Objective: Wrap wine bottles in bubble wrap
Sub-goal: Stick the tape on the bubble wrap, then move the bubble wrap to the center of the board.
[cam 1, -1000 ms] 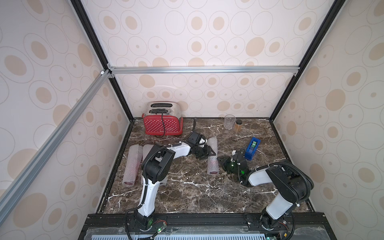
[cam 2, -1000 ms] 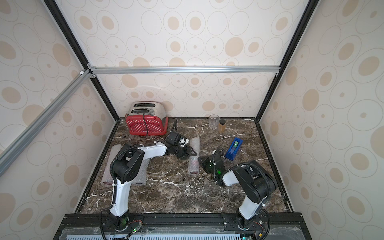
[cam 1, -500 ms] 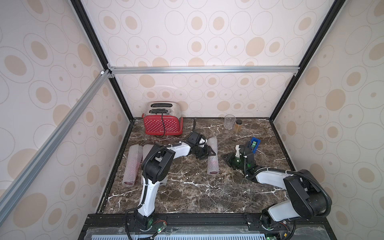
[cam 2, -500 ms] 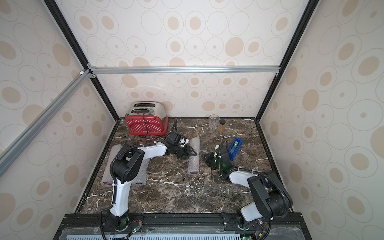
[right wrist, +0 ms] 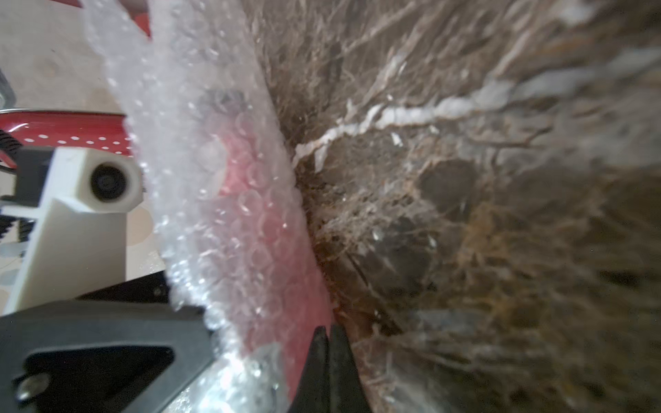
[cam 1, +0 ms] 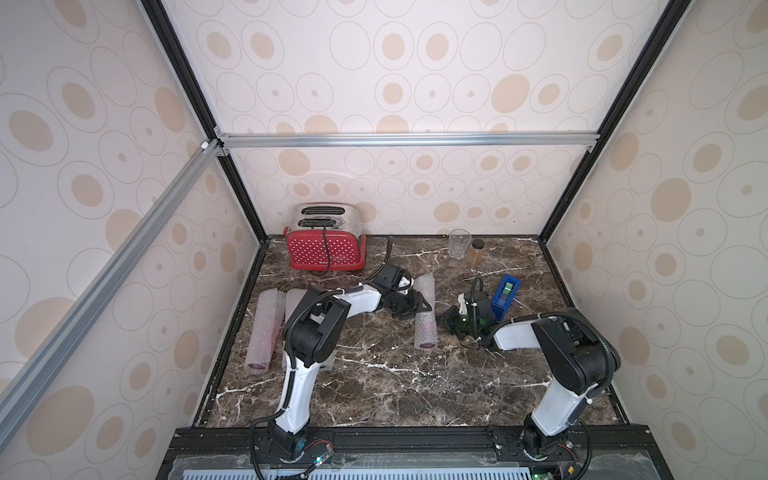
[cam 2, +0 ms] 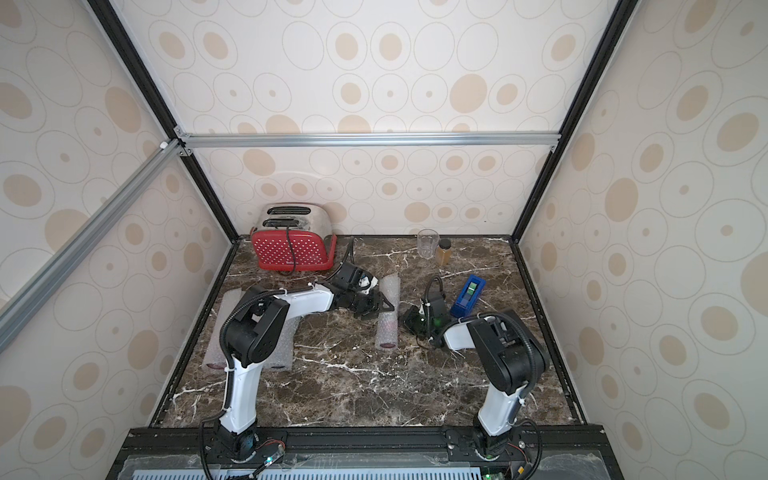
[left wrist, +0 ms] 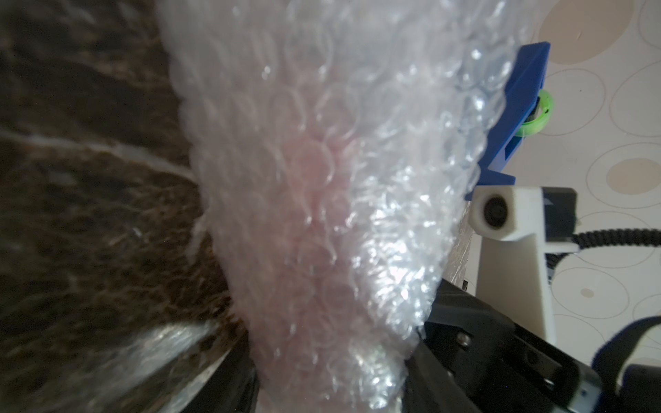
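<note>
The table (cam 1: pixel 374 386) holds no bare bottle and no flat sheet of wrap that I can see, so the job looks nearly done. The toaster (cam 1: pixel 324 249) at the back plays no part.

By the left edge, side rolls (cam 1: pixel 266 328) of wrap lie next to each other, red showing at the near end of one. The left arm covers part of them, so I cannot tell how many there are. I take these as finished.

The centre roll (cam 1: pixel 424 332) lies flat in mid-table with a red bottle inside, its base towards the robot. Both wrist views show pink through the bubbles. This seems the last one in hand.

The tape dispenser (cam 1: pixel 506 296) stands just behind the right arm's wrist. No tape shows on the centre roll, so sealing it may be what is left.

The left gripper (cam 1: pixel 417 305) reaches in from the side, its fingers (left wrist: pixel 461 321) clamped across the centre roll. The right gripper (cam 1: pixel 451 322) sits just beside that roll, fingertips (right wrist: pixel 322 350) pressed together on nothing I can make out. Whether they touch the wrap I cannot tell.
</note>
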Controlling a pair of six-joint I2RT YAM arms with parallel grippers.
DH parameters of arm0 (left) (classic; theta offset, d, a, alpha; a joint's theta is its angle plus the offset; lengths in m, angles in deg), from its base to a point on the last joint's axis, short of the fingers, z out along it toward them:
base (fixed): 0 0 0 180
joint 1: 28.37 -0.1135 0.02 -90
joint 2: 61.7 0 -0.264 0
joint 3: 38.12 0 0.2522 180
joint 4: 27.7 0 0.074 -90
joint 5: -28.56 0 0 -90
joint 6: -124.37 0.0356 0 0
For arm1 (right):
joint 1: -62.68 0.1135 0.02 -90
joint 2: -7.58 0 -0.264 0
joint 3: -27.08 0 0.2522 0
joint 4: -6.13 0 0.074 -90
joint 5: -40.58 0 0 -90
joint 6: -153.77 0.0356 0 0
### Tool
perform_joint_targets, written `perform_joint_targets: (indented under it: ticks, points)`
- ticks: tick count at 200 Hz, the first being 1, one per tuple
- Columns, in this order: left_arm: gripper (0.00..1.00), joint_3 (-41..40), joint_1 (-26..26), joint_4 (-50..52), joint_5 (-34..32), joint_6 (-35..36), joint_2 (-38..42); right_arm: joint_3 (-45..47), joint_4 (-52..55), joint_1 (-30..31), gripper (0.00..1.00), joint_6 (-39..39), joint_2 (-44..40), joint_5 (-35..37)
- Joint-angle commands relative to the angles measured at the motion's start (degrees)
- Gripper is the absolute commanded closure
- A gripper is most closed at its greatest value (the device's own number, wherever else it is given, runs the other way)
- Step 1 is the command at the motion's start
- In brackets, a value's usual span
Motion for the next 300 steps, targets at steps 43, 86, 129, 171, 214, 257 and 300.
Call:
perform_joint_targets:
  ticks: [43,86,129,171,214,257,300]
  points:
    - [0.44,-1.9,1.1,9.0,-3.3,1.8,-3.1,0.6,-1.5,-1.1,0.96,-0.5,-0.9,-0.9]
    - [0.44,-2.0,1.0,9.0,-3.4,2.0,-3.0,-0.9,13.0,-1.5,0.95,-7.1,-10.9,2.3]
    - [0.44,-2.1,1.0,9.2,-3.4,2.2,-3.0,-3.4,11.8,-1.1,0.98,-6.3,-8.9,0.9]
    - [0.44,-1.8,1.0,9.2,-3.0,2.3,-3.4,-6.4,8.9,1.3,0.99,-4.9,-0.9,0.5]
    - [0.44,-1.6,0.9,11.9,-5.2,5.2,-2.5,-3.6,7.0,1.4,1.0,-3.6,-0.3,0.9]
    - [0.46,-3.8,-0.3,18.4,-13.2,13.8,1.9,-2.2,13.1,1.9,0.92,-5.2,-6.3,1.5]
    - [0.51,-10.5,-4.3,19.2,-17.6,18.8,9.6,-5.1,13.5,7.4,0.89,-3.8,-3.5,1.5]
